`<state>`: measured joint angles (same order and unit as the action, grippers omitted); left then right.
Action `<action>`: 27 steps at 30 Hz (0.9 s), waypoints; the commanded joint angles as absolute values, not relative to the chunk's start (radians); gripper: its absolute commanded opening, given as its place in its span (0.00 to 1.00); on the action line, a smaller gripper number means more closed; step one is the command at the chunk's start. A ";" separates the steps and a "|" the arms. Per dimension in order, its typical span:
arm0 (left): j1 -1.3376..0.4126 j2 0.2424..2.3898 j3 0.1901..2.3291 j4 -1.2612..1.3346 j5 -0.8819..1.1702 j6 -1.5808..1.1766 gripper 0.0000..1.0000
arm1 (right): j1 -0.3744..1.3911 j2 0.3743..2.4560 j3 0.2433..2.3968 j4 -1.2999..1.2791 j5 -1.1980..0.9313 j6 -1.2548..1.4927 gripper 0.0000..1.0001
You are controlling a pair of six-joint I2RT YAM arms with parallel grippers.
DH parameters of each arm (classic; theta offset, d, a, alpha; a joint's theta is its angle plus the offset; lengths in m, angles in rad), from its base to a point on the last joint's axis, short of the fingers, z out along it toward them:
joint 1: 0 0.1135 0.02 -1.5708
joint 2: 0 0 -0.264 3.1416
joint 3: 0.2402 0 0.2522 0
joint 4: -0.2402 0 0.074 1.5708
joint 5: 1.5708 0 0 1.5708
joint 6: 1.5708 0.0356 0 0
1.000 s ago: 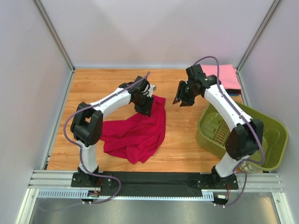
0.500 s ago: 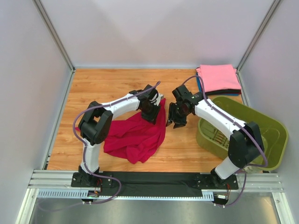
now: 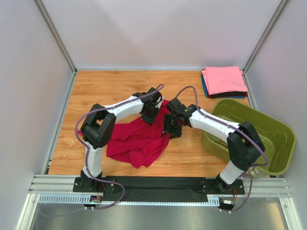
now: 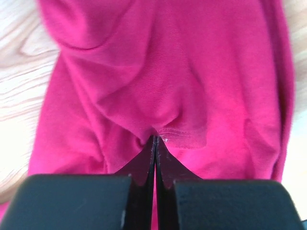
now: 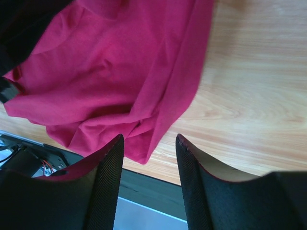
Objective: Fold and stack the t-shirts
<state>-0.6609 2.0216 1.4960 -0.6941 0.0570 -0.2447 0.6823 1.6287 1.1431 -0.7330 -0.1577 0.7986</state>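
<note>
Nearest my bases, the crumpled crimson-red cloth t-shirt (image 3: 136,141) lies heaped on the wooden table (image 3: 105,88), left of centre, with its far corner reaching toward the middle. My left gripper (image 4: 154,140) is at that far corner. Its jaws are pressed flat together, with a small fold of the red fabric and its stitched hem pinched at the tips. Just to its right, my right gripper (image 5: 147,140) hangs over the shirt's right edge, jaws apart and gripping nothing. Through the gap I see the red hem and bare wood beside it. The two grippers sit close together; I can't tell whether they touch. Further right, the olive-green plastic basket (image 3: 280,139) sits against the right wall. Farthest back, in the right corner, lies the folded stack of t-shirts (image 3: 223,79) — a pink square on top, blue and black edges showing underneath — just behind the basket.
</note>
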 commanded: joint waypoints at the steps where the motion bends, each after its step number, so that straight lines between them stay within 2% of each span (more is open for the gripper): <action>1: -0.637 1.968 1.534 -0.727 0.005 -0.275 0.00 | 0.716 1.672 1.163 -0.683 -0.112 0.883 0.49; 6: -0.566 1.912 1.529 -0.744 0.002 -0.305 0.00 | 0.749 1.707 1.121 -0.675 -0.086 0.928 0.43; 9: -0.546 1.884 1.526 -0.741 0.002 -0.299 0.00 | 0.753 1.720 1.095 -0.690 -0.074 0.948 0.28; 10: -0.539 1.879 1.529 -0.749 -0.030 -0.296 0.00 | 0.753 1.715 1.088 -0.693 -0.072 0.953 0.20; 12: -0.531 1.864 1.537 -0.756 -0.040 -0.295 0.00 | 0.755 1.703 1.071 -0.692 -0.065 0.959 0.15; 14: -0.512 1.856 1.554 -0.781 -0.051 -0.298 0.00 | 0.753 1.678 1.058 -0.704 -0.046 0.940 0.02; 17: -0.482 1.839 1.572 -0.805 -0.051 -0.295 0.00 | 0.753 1.660 1.080 -0.768 0.032 0.905 0.00; 20: -0.480 1.816 1.569 -0.756 0.108 -0.241 0.01 | 0.753 1.638 1.069 -0.770 0.031 0.884 0.00; 21: -0.483 1.812 1.548 -0.730 0.224 -0.209 0.17 | 0.755 1.625 1.062 -0.761 0.023 0.884 0.00; 22: -0.488 1.809 1.543 -0.710 0.244 -0.203 0.26 | 0.753 1.617 1.057 -0.747 0.017 0.890 0.00; 25: -0.550 1.835 1.555 -0.707 0.238 -0.166 0.36 | 0.758 1.598 1.048 -0.742 0.018 0.897 0.00; 27: -0.578 1.874 1.568 -0.710 0.238 -0.143 0.39 | 0.758 1.592 1.049 -0.744 0.020 0.893 0.00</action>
<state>-0.5198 1.8668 1.5349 -0.7349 0.1638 -0.2134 0.7517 1.6321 1.0531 -0.7544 -0.0135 0.9009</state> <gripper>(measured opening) 0.375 0.007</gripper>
